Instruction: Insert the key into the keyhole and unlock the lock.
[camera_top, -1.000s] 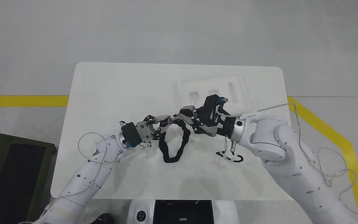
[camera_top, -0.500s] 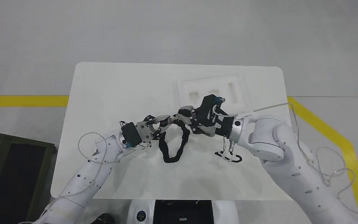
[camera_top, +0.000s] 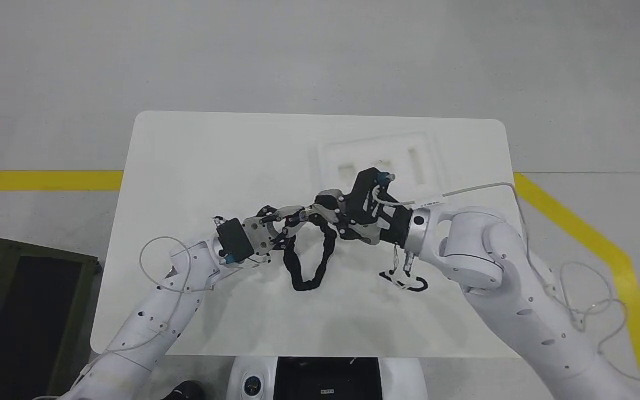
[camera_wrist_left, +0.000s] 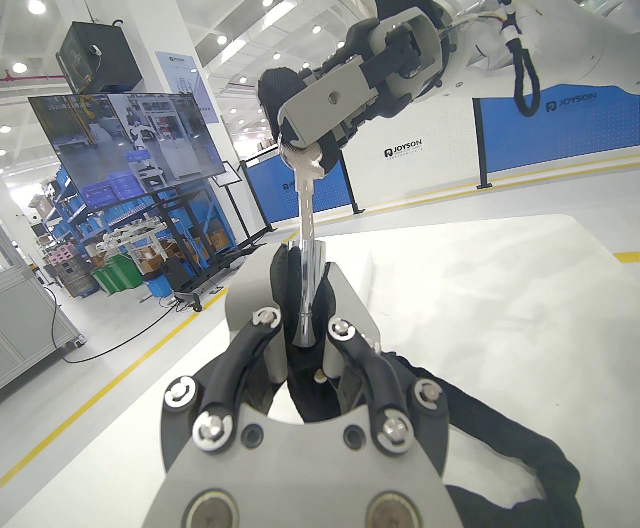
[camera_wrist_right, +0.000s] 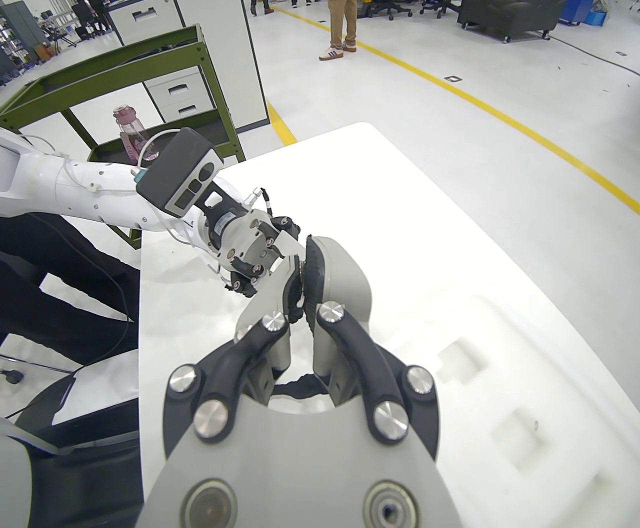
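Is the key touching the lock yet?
Touching. The left wrist view shows the key blade entering the lock at its top end, with no gap.

I count one key (camera_wrist_left: 303, 200), one lock (camera_wrist_left: 311, 280) with one black cable loop (camera_top: 305, 268), and two grippers: one left gripper (camera_wrist_left: 300, 295), one right gripper (camera_wrist_right: 304, 285). One table (camera_top: 200, 170). One white foam tray (camera_top: 340, 150) on it, three cut-outs (camera_top: 415, 160) as far as I can make out.
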